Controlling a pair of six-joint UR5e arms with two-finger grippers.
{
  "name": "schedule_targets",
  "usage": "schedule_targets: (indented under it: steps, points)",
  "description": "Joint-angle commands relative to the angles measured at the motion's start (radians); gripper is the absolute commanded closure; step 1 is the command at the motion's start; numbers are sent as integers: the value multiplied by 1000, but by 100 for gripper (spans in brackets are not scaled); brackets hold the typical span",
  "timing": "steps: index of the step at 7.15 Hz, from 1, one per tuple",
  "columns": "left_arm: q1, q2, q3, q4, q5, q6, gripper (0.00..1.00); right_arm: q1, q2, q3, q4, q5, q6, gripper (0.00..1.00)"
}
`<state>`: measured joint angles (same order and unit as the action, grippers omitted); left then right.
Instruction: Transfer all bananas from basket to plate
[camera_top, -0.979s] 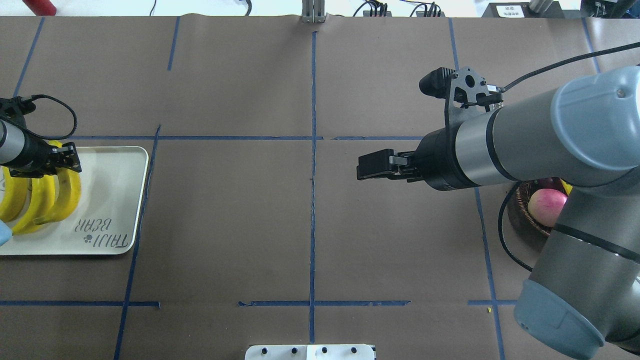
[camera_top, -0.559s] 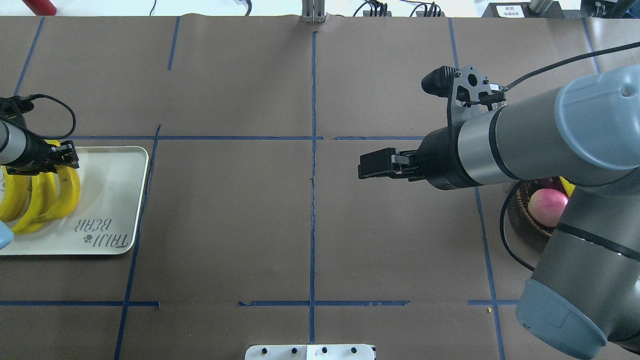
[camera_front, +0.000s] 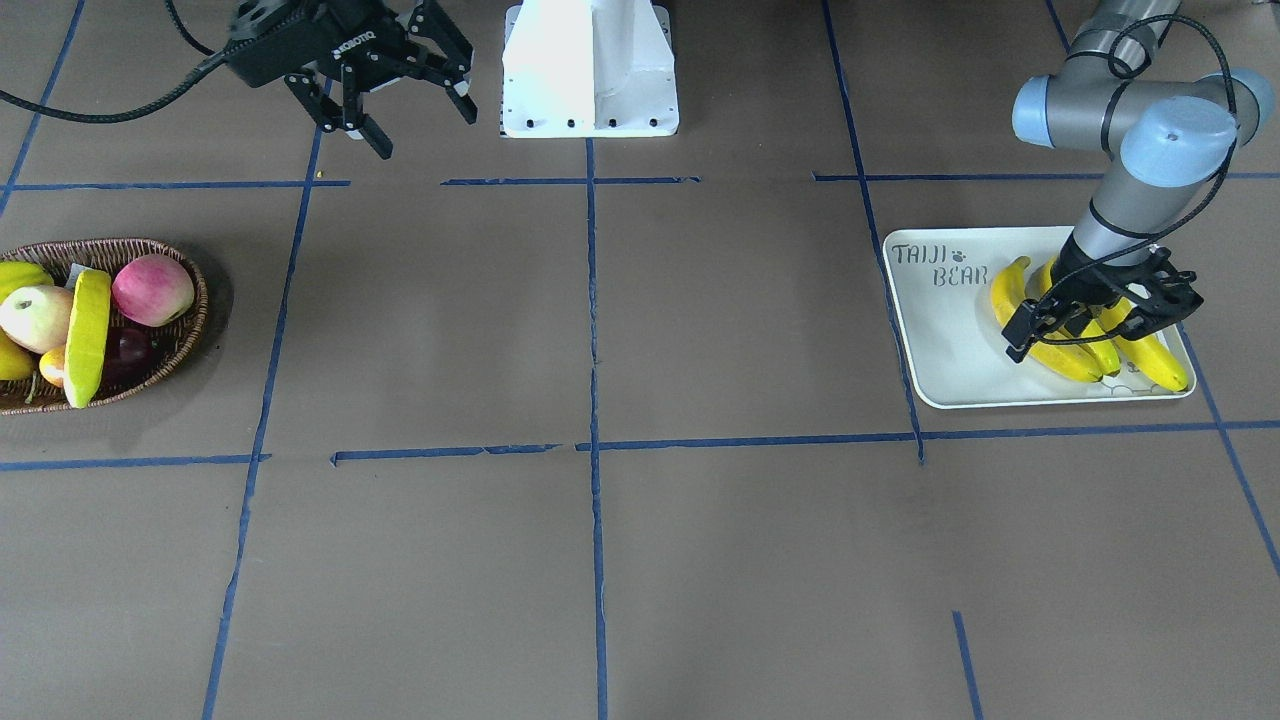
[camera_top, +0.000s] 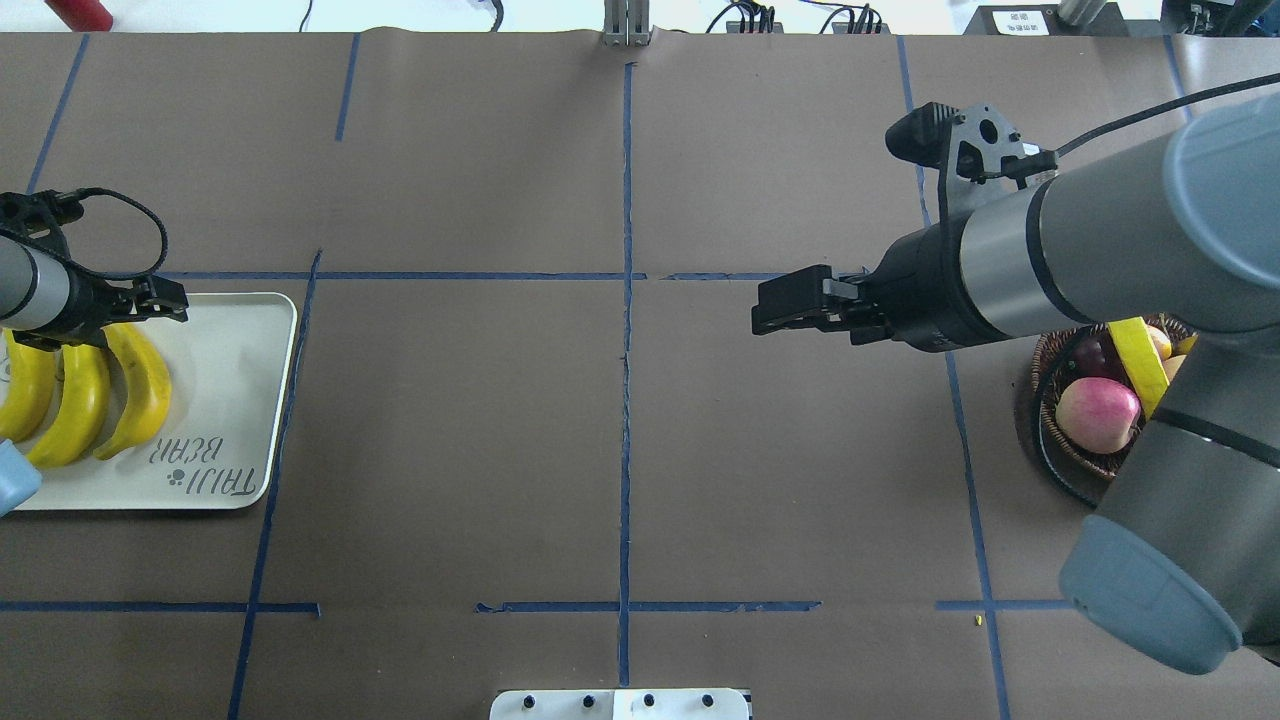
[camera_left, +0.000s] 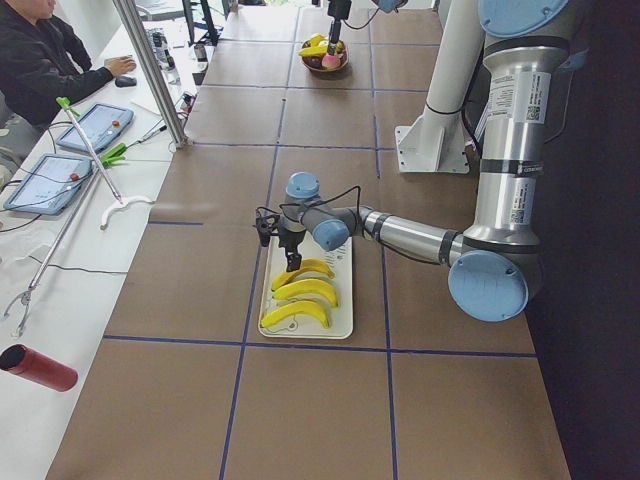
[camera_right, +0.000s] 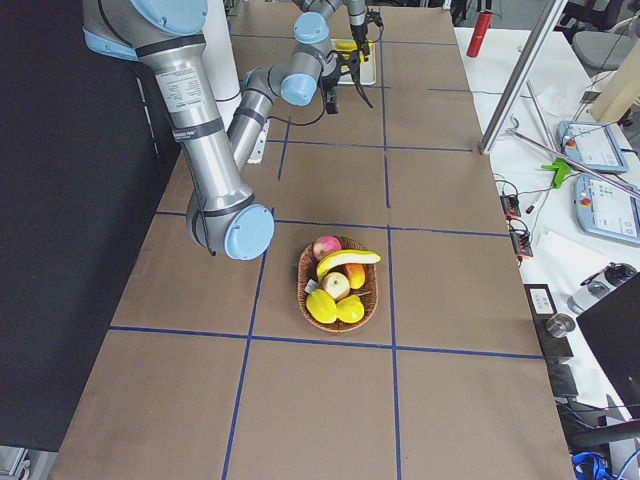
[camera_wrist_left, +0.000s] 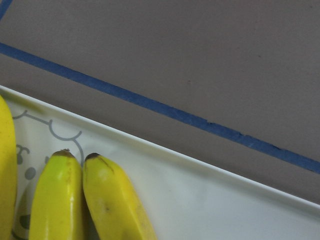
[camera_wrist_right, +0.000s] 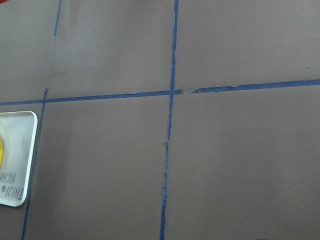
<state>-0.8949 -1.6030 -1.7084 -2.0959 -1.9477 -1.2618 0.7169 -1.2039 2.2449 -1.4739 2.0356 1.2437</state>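
Three bananas (camera_top: 80, 400) lie side by side on the plate (camera_top: 230, 400) at my left, their long axes running from me toward the far side, across its short span. My left fingers (camera_front: 1020, 335) hang spread open over their far ends, gripping nothing. My right fingers (camera_front: 365, 125) are wide apart and empty above the desk (camera_top: 620, 450). The fourth banana (camera_front: 87, 335) — paler — rests atop the fruit in the basket (camera_front: 195, 300) at my right, pointing much the same way.

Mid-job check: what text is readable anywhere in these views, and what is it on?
"TAIJI BEAR": grey print on the plate.
"ROBOTIQ": on the right gripper body, slanted in the front-facing view.
White label at the overhead view's top edge: too small to read.
Left arm stickers: too small to read.
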Motion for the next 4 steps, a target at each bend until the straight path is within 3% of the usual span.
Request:
schedule_targets:
  steps: [1,2,4]
  points:
    - [-16,-5,-144,64,-139,-5,0,99,-134,8,-17,72,-71,0]
    - [-21,-21,-228,154,-145,-10,0,119,-252,31,-6,72,-204,0]
    - [-21,-25,-295,188,-146,-11,0,188,-386,-11,-19,61,-404,0]
